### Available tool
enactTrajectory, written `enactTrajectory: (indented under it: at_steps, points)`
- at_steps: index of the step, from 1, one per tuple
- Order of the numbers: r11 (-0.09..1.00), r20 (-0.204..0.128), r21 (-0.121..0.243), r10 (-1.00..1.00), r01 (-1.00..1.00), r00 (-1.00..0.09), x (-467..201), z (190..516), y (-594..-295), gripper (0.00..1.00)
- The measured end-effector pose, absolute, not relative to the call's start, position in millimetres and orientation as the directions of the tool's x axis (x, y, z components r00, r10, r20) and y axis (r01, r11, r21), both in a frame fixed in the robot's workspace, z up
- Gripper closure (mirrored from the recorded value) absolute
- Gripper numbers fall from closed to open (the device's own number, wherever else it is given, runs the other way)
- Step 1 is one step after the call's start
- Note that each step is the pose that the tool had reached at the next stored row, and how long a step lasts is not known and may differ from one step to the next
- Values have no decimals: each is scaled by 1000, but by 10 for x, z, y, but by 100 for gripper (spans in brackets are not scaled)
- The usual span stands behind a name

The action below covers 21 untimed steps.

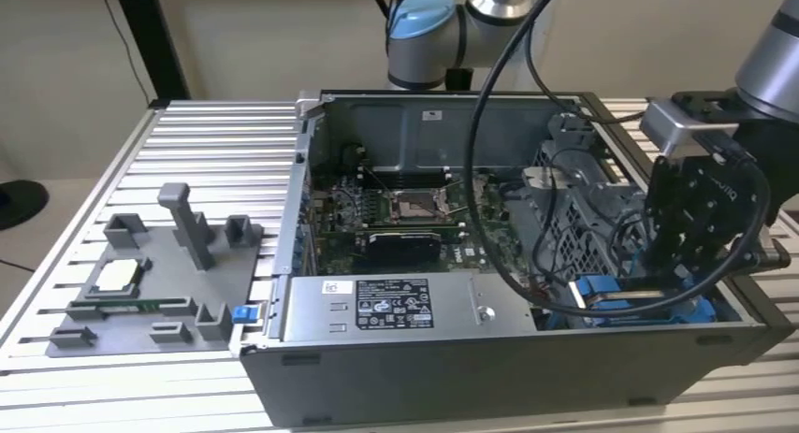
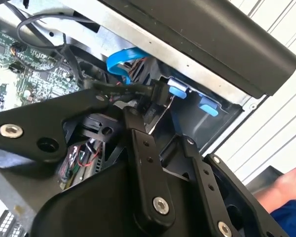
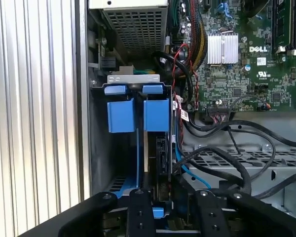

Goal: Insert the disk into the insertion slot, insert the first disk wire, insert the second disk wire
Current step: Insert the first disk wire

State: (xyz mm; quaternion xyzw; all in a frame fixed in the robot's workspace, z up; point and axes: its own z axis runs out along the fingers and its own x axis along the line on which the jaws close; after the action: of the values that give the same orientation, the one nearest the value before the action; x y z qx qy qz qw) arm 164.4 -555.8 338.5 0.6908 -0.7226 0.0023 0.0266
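Note:
The disk sits inside the insertion slot point(image 3: 99, 148) at the case's corner, and its blue carrier frame point(image 3: 138, 114) shows in both wrist views point(image 2: 178, 91) and in the exterior view point(image 1: 602, 293). My gripper point(image 3: 163, 190) reaches down into the case right over the disk's end point(image 1: 656, 285). Its black fingers point(image 2: 138, 129) are spread apart. A blue flat disk wire point(image 2: 119, 61) loops close beside it point(image 3: 187, 170).
The grey power-supply box point(image 1: 387, 307) lies along the case front. Motherboard point(image 3: 246, 59) and black cable bundles point(image 3: 227, 148) crowd the space beside the bay. A grey fixture point(image 1: 150, 283) stands on the slatted table. A person's hand point(image 2: 292, 183) is outside the case.

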Motion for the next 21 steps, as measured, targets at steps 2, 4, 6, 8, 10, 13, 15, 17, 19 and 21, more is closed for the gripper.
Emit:
enactTrajectory:
  at_steps: [2,4,6,8,10,13,15,17,19,21]
  points:
    - [45,42,38,-998,-998,-44,1645,3427,-5557,0]
    - [45,42,42,-998,-998,-44,1645,3474,-5557,0]
    - [45,42,47,-998,-998,-43,1645,3524,-5557,0]
    - [45,42,51,-998,-998,-43,1645,3573,-5557,0]
    - [45,42,55,-998,-997,-43,1645,3622,-5557,0]
    - [46,43,59,-998,-997,-43,1645,3665,-5558,0]
    - [45,43,59,-998,-997,-43,1645,3665,-5557,0]
    - [45,43,59,-998,-997,-43,1645,3666,-5557,0]
    - [45,43,59,-998,-997,-43,1645,3667,-5557,0]
    - [45,43,59,-998,-997,-43,1645,3668,-5557,0]
